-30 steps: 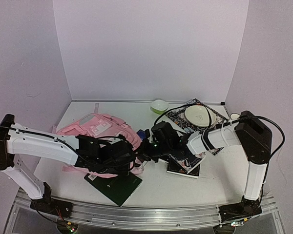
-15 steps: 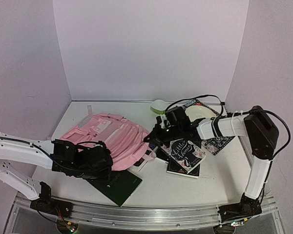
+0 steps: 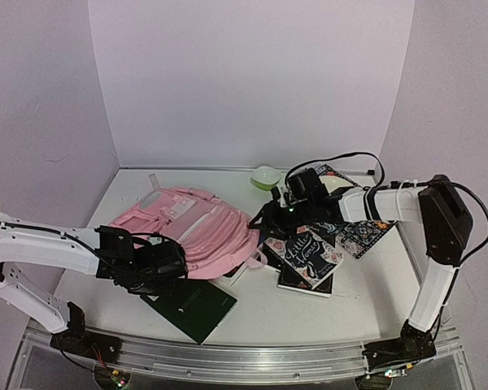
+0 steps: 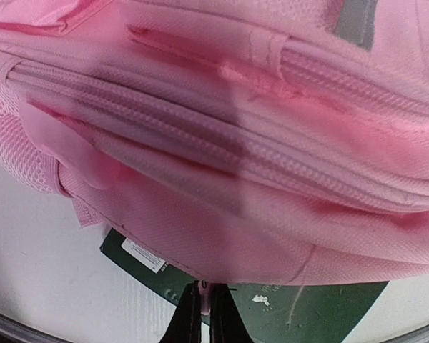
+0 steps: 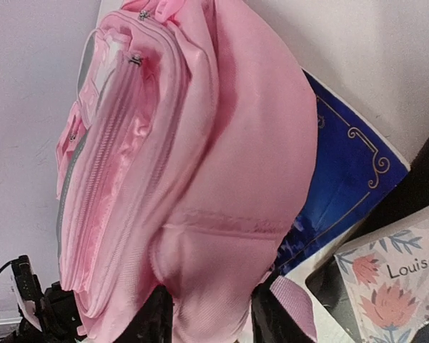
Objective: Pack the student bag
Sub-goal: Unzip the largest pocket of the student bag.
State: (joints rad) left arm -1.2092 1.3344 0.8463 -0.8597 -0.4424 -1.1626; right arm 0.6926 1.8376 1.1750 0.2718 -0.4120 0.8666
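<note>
The student bag (image 3: pixel 191 231) lies on its back across the left-centre of the white table (image 3: pixel 350 313). It is now flatter and stretches farther right than a second ago, when it sat bunched beneath both arms. Its near edge overhangs a dark green book (image 3: pixel 197 307), and its right end reaches the stacked books. The left gripper (image 3: pixel 164 265) has drawn back towards its own side since the earlier frame and now sits at the bag's near-left edge. In the left wrist view its jaws are pressed together on a sliver of pink fabric at the bag's lower hem, above the green cover. The right gripper (image 3: pixel 268 218) has retreated towards the far right, away from the middle of the table where it met the left arm a second ago. It now hovers at the bag's right end. In the right wrist view its fingers (image 5: pixel 157 314) stand spread with a bulge of the bag between them, and whether they touch the fabric cannot be told. A blue book (image 5: pixel 343 186) shows beneath that end, beside a floral-covered book (image 3: pixel 311 257). A green bowl (image 3: pixel 266 176) stands near the back wall, unmoved.
</note>
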